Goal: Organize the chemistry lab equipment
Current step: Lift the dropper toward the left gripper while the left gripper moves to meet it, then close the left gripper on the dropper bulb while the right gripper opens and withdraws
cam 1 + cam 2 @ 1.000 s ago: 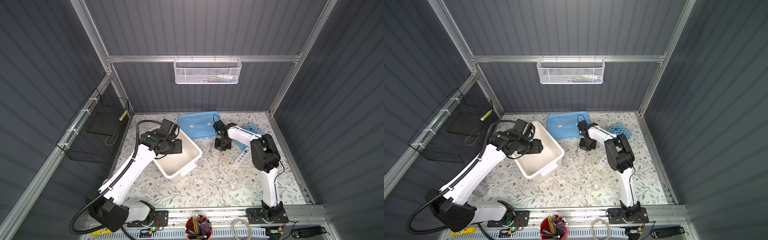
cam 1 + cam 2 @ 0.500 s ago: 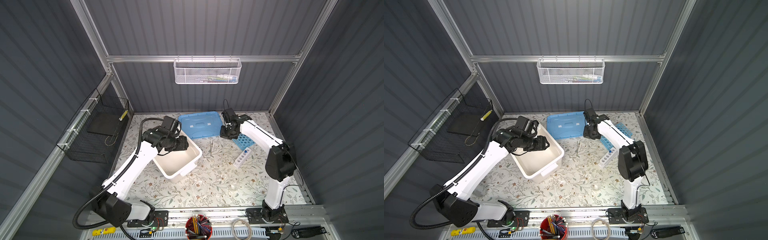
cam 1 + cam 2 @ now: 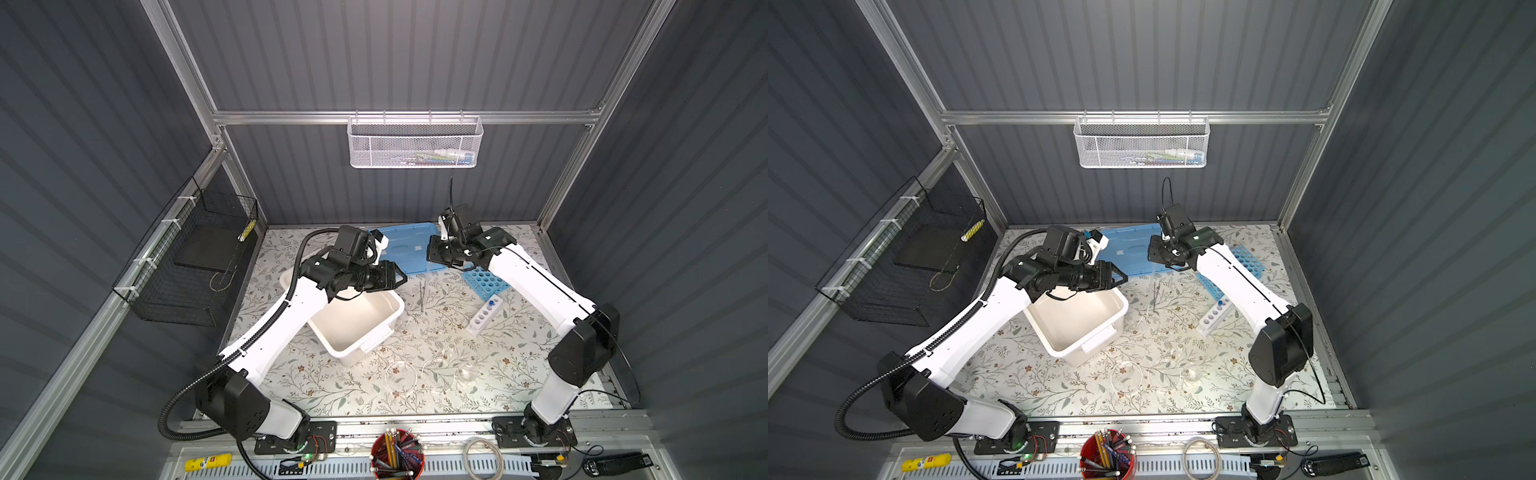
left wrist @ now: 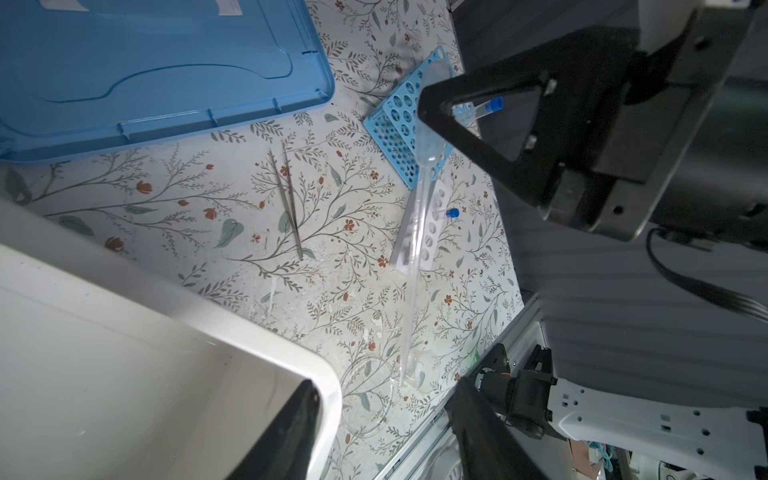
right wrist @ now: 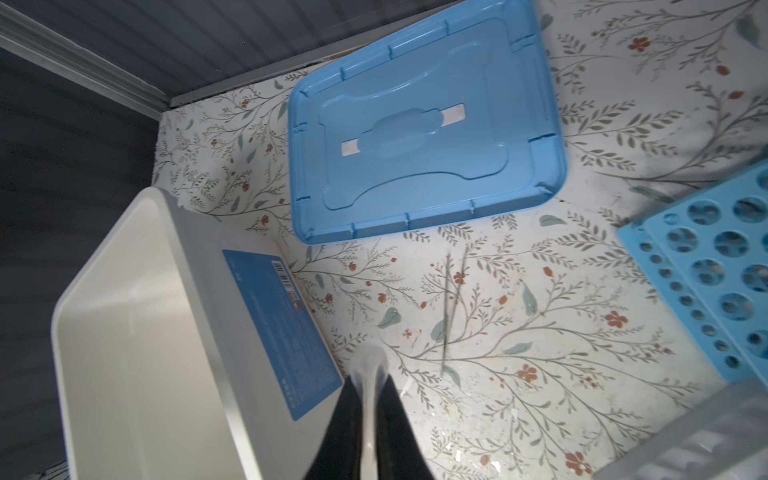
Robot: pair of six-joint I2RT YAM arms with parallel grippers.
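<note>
Pinching a clear pipette (image 5: pixel 369 370), right jaws nearly closed; left jaws apart.

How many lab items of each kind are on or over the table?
Tube racks: 2
Blue-capped tubes: 2
Glass dishes: 2
Small glass vessel: 1
Tweezers: 1
Pipette: 1
Total: 9
</note>
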